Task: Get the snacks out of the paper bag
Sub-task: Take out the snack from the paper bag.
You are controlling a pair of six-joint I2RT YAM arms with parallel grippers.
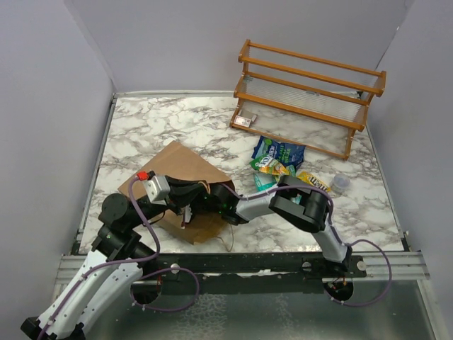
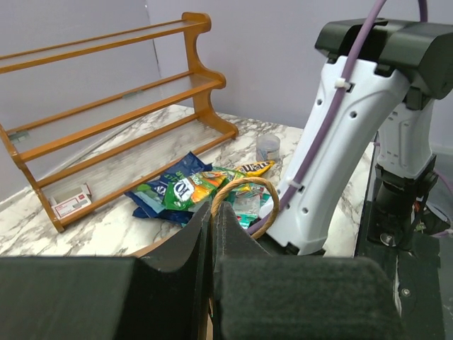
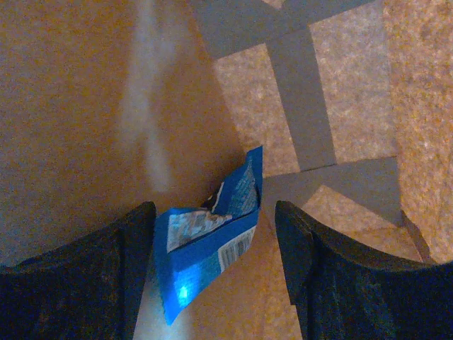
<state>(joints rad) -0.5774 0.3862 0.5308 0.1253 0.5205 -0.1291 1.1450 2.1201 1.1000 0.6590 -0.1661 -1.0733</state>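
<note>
The right pincer stood well open inside the paper bag, its two dark fingers spread wide and closed on nothing. Between them lay a blue packet, crumpled and tilted on the brown paper of the bag's inner face, one corner pointing away from the pincer. Its edge sat right against the finger at the left of the wrist view, though whether they touched I could not tell. The other finger stood clear of it. From above, that pincer was hidden in the bag's mouth, and only its arm showed going in.

The left pincer was closed tight, finger against finger, at the bag's mouth, and seemed to pinch the paper rim there. A twisted handle loop rose just beyond its tips.

The other snacks lay in a loose heap outside the bag, beyond and to the right of both pincers, with blue, green and yellow-orange packets overlapping one another. A small clear cup stood near that heap, further right.

The bag lay flat on a marble table, white veined with grey. Far beyond the pincers, toward the right, stood a wooden rack with slatted shelves, and a small pale box sat by its left foot. Plain grey walls closed the table in on three sides.
</note>
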